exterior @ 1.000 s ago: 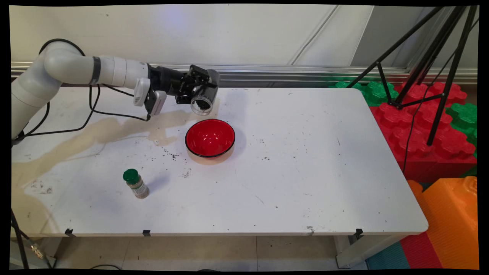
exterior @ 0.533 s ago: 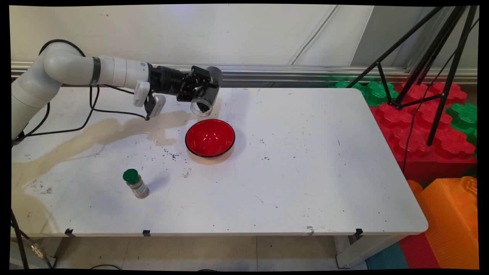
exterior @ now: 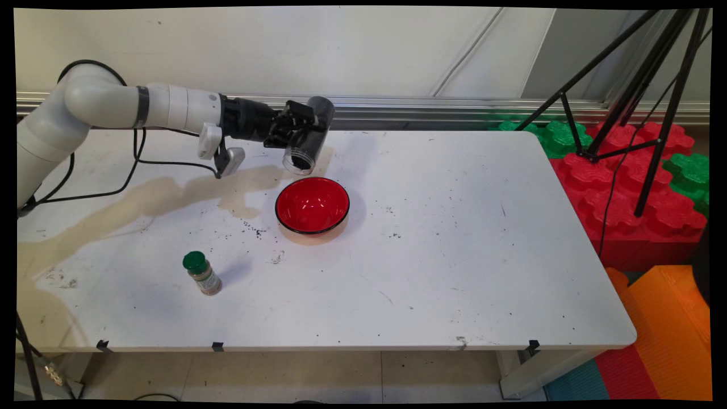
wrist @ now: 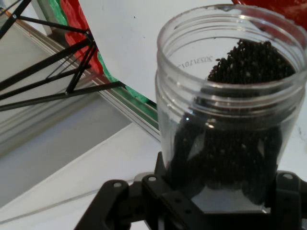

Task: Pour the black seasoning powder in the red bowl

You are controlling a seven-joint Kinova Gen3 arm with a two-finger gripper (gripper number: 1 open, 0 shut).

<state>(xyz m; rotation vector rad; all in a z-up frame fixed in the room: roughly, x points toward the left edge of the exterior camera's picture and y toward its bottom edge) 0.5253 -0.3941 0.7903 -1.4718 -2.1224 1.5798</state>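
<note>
Since the earlier frames the wrist has rolled further, so the clear plastic jar of small black grains [exterior: 305,139] now tips more steeply, its closed end up toward the upper centre of the main view and its open threaded mouth angled down and toward the camera. Clamped around that jar is the black two-finger gripper [exterior: 295,126], its fingers closed on the jar's body; in the hand view the black linkage rises from the bottom edge to either side of the jar [wrist: 230,120], and the dark grains are heaped against the lower side up to the neck. Just below the jar's mouth in the main view, left of centre, the round red bowl with a black rim [exterior: 312,205] stands on the white table [exterior: 454,255], apart from the jar. Lower left, a small spice bottle with a green cap [exterior: 201,273] stands alone. Dark specks [exterior: 253,228] lie scattered on the table beside the bowl's left.
</note>
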